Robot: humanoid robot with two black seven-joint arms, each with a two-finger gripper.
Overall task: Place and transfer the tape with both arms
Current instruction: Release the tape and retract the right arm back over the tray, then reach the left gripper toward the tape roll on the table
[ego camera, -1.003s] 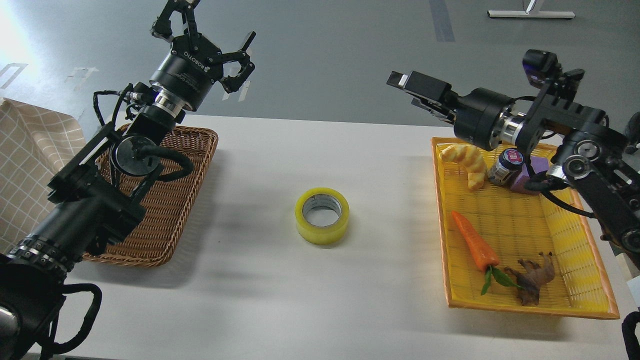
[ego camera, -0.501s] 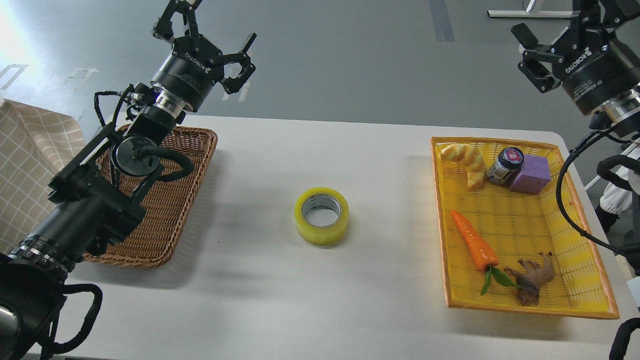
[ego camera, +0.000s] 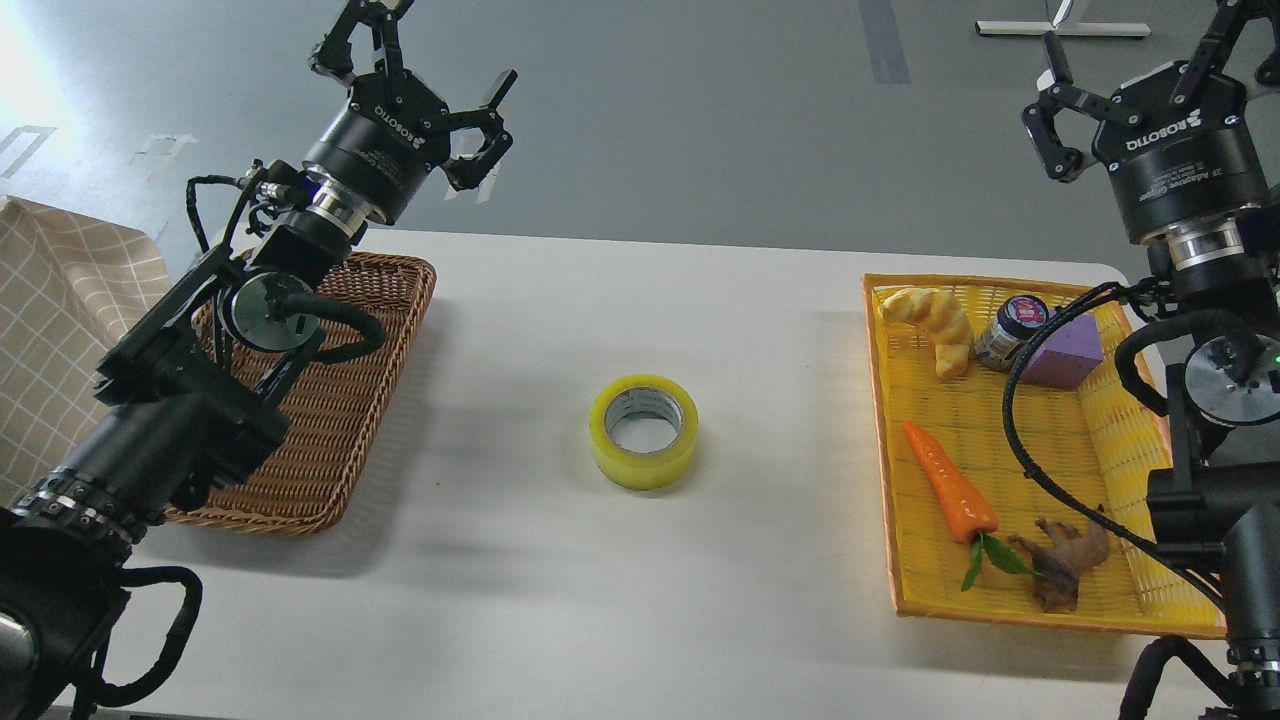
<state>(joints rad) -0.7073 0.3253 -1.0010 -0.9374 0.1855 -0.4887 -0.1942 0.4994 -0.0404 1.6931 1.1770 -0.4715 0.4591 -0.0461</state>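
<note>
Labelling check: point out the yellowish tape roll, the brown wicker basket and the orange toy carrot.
yellowish translucent tape roll (ego camera: 644,464), head view, outer side wall
brown wicker basket (ego camera: 330,440), head view, woven floor
orange toy carrot (ego camera: 948,482), head view, mid-body

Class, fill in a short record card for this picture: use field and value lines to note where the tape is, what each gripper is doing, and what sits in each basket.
tape: lying flat on the white table, mid-table, untouched
left gripper: open, raised, empty
right gripper: open, raised, empty
wicker basket: left side; nothing seen inside
yellow basket: right side
yellow basket contents: bread, jar, purple block, carrot, brown figure
</note>
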